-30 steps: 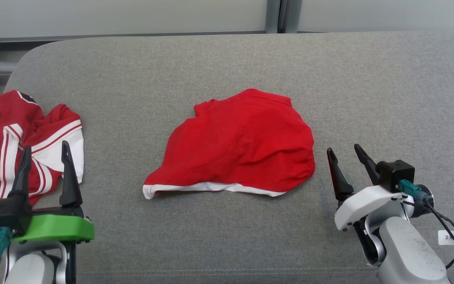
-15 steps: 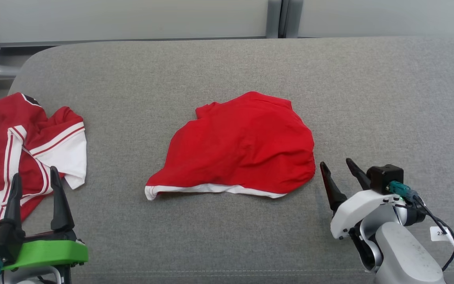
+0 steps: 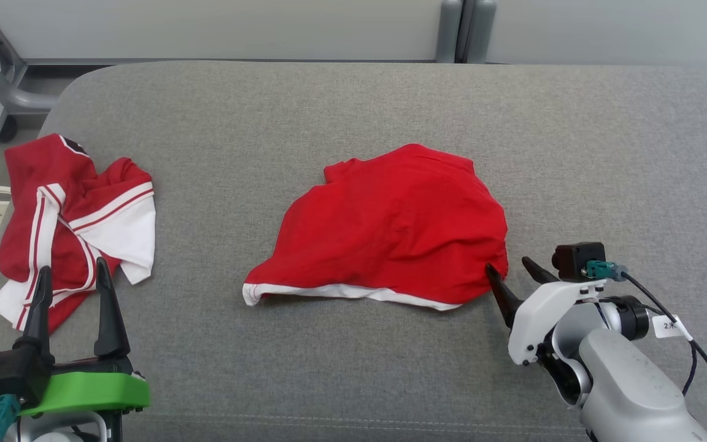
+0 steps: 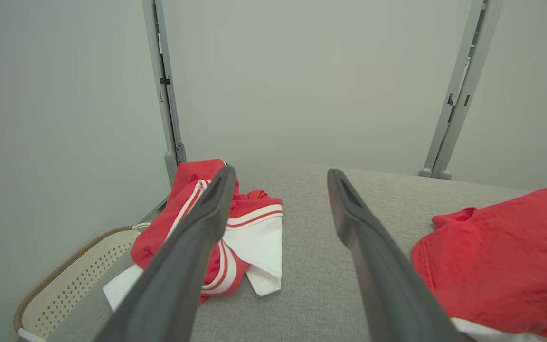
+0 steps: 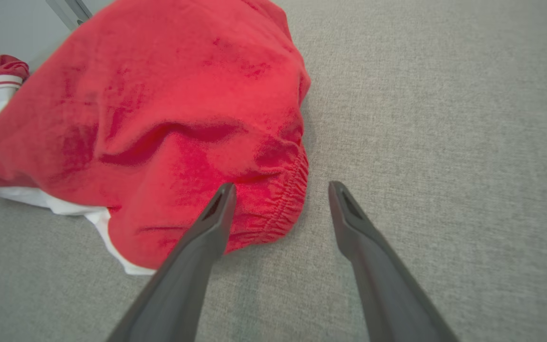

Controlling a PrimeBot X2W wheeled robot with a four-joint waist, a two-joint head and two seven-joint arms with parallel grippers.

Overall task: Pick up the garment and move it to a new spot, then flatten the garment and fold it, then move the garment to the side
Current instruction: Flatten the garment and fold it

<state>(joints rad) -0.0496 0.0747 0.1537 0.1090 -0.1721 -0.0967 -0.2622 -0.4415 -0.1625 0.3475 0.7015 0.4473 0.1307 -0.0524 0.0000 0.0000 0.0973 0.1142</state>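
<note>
Red garment point(image 3: 390, 227), white hem; grey couch point(image 3: 353, 104)

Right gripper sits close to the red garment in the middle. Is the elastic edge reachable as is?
Probably yes. The right gripper is open, one finger over the red garment and one over bare cushion, the gathered edge between them and nothing in the way.

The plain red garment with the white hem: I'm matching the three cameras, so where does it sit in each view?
Head view: the plain red garment lies mid-picture on the grey cushion.
Left wrist view: the garment is at the lower right, cut by the edge.
Right wrist view: the garment spreads across the upper left.
Shared landmark: the striped red-and-white garment, left of it in every view.
</note>
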